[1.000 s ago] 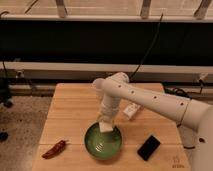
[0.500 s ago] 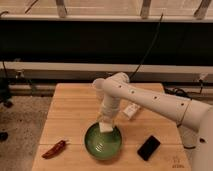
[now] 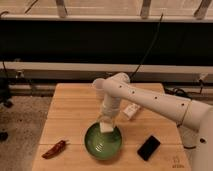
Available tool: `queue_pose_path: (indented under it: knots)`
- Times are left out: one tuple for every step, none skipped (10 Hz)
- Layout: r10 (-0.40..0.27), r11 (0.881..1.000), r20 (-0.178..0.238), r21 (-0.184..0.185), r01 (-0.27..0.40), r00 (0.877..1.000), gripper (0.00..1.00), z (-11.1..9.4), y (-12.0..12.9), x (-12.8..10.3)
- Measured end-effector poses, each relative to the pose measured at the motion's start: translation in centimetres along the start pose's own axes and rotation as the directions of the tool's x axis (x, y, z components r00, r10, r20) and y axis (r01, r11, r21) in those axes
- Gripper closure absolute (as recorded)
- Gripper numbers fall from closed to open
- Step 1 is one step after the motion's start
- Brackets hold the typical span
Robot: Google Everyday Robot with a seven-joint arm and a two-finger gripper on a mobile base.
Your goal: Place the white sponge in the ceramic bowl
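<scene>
A wrinkled red chili [image 3: 54, 149] lies at 8 o'clock on the wooden table [image 3: 70, 107]. The ceramic bowl [image 3: 92, 144], round, glossy green and slick inside, sits at 6 o'clock. The white sponge [image 3: 106, 127], a soft matte block, is at the bowl's 12 o'clock, just inside the rim and touching the gripper [image 3: 106, 120] above it. Whether the jaws clench it or have released it, I cannot tell. The sponge is best let go low and nearer the centre, so it cannot tip off the rim. A whitish oblong [image 3: 131, 111] lies at the bowl's 2 o'clock and a flat black slab [image 3: 149, 147] at its 3 o'clock.
</scene>
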Motion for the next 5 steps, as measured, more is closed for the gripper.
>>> queue_pose_path:
  knots:
    - [0.000, 1.000, 0.002, -0.001, 0.000, 1.000, 0.55, 0.11, 0.06, -0.03]
    - [0.001, 1.000, 0.002, -0.001, -0.001, 1.000, 0.55, 0.09, 0.06, -0.03]
    - [0.001, 1.000, 0.002, -0.001, -0.001, 1.000, 0.55, 0.11, 0.13, -0.03]
    - [0.001, 1.000, 0.002, -0.001, -0.001, 1.000, 0.54, 0.12, 0.15, -0.04]
    - [0.002, 1.000, 0.002, -0.002, -0.002, 1.000, 0.48, 0.12, 0.18, -0.03]
